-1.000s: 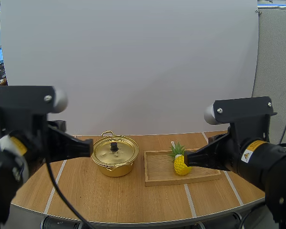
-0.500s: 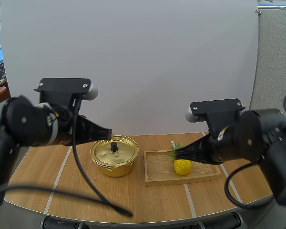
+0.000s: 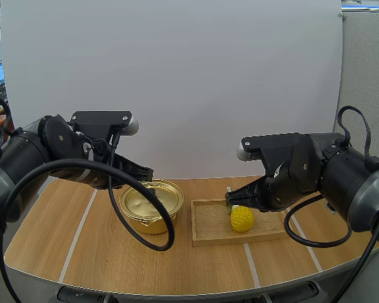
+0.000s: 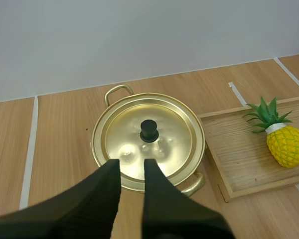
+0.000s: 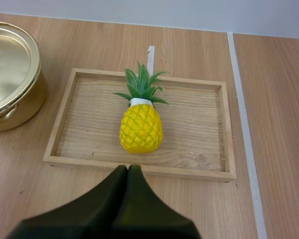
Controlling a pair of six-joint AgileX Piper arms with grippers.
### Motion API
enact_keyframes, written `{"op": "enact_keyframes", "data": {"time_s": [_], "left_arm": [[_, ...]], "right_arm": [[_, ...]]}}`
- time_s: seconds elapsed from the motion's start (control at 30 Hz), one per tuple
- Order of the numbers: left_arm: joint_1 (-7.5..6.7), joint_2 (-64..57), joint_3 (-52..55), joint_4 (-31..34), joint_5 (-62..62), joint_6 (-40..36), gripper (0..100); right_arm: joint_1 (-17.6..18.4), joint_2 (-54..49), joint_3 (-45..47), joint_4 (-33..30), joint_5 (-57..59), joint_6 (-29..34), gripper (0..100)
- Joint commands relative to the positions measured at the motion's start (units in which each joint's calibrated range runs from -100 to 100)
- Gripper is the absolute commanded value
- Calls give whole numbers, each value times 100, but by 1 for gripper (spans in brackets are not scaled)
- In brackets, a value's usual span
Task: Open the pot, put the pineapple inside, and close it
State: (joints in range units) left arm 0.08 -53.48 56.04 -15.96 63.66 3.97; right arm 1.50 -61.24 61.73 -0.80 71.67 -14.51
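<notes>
Your pineapple (image 5: 141, 128) is lying on its side in the tray (image 5: 199, 124), yellow body toward your right gripper (image 5: 128, 169), green crown pointing away from it to the back of the table (image 3: 114, 259). That right claw is closed, both black fingers pressed together into one dark wedge with nothing between them. It hangs above the tray's near edge, aimed at the fruit and clear of it. The tray sits just beside the pot (image 3: 150, 221), on the pot's right as you look from the high camera, with a sliver of wood showing between them. The pot is gold and shiny, with a looped handle at the back and another at the front. Its lid (image 4: 164, 144) is on and sits flat, the black knob (image 4: 149, 130) upright at its centre. Your left gripper (image 4: 132, 164) is over the lid with its fingers (image 4: 109, 179) a little apart, a narrow gap between them and nothing held. Their tips are above the lid's near rim, short of the knob and not touching it. Pale tape lines run across the wooden tabletop on either side of the pot and tray.
</notes>
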Motion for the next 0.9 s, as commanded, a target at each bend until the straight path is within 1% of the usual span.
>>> {"op": "enact_keyframes", "data": {"time_s": [0.0,0.03,0.1,0.3,0.53,0.7,0.87], "left_arm": [[6,9,-30,-105,-132,27,69],[6,9,-30,-105,-132,27,81],[6,9,-30,-105,-132,38,100],[6,9,-30,-105,-132,339,100],[6,9,-30,-105,-132,362,100],[6,9,-30,-105,-132,362,100],[6,9,-30,-105,-61,360,100]], "right_arm": [[-26,-29,-43,0,-96,-16,0],[-26,-29,-43,0,-96,-16,0],[-26,-29,-43,0,-96,-16,0],[-26,-29,-43,0,-98,-5,0],[-26,-29,-43,0,-98,4,0],[-26,-29,-43,0,-98,327,0],[-26,-29,-43,0,-36,337,0]]}}
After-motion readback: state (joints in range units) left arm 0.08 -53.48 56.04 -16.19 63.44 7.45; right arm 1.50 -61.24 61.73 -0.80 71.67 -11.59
